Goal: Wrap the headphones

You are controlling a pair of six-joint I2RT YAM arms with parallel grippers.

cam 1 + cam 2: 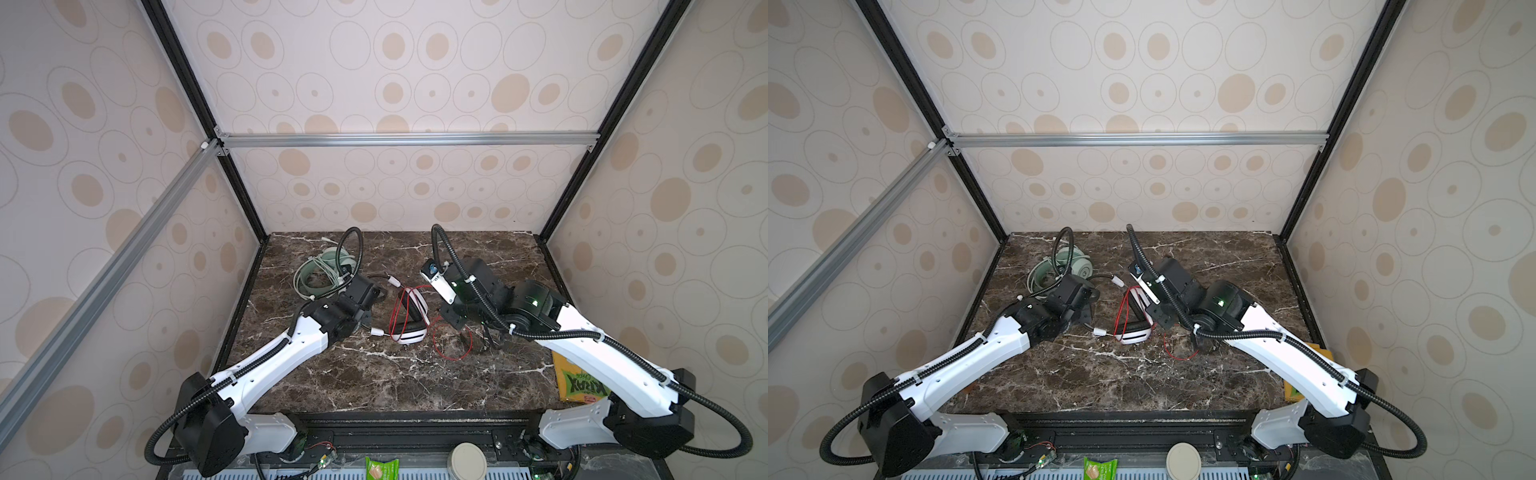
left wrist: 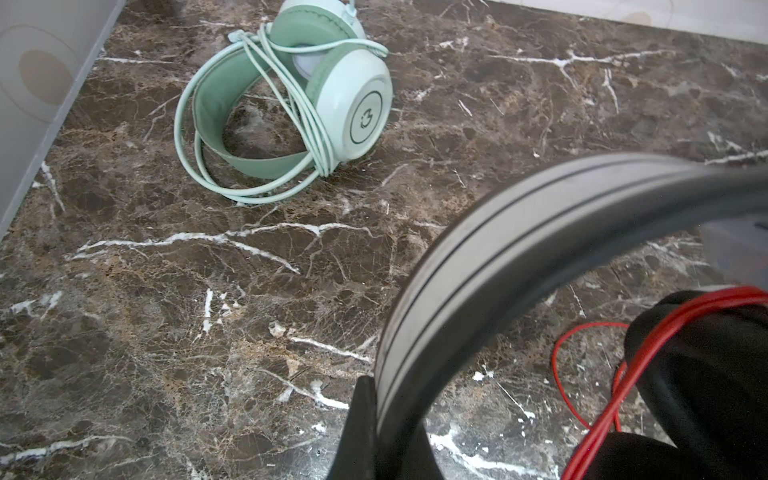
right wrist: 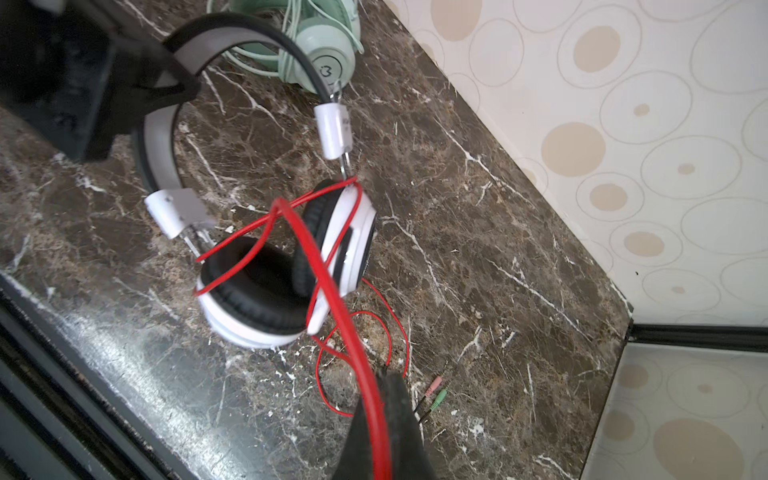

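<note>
Dark brown marble tabletop [image 1: 374, 374] holds 2 headsets: the mint-green over-ear headset [image 2: 345, 91] lies near the back-left corner with its pale green cable looped round it, looks done, while the white headset with black earpads [image 3: 257, 286] is mid-table, cups down. Left gripper [image 2: 390, 424] is clamped on its grey-and-black headband [image 2: 498, 232]; right gripper [image 3: 382, 424] pinches the thin red cable [image 3: 316, 257]. Step looks like mid-wind on headset 2. Next move likely needs another taut pass round the cups, taking up the slack loop and the pink and green plugs [image 3: 436, 388].
</note>
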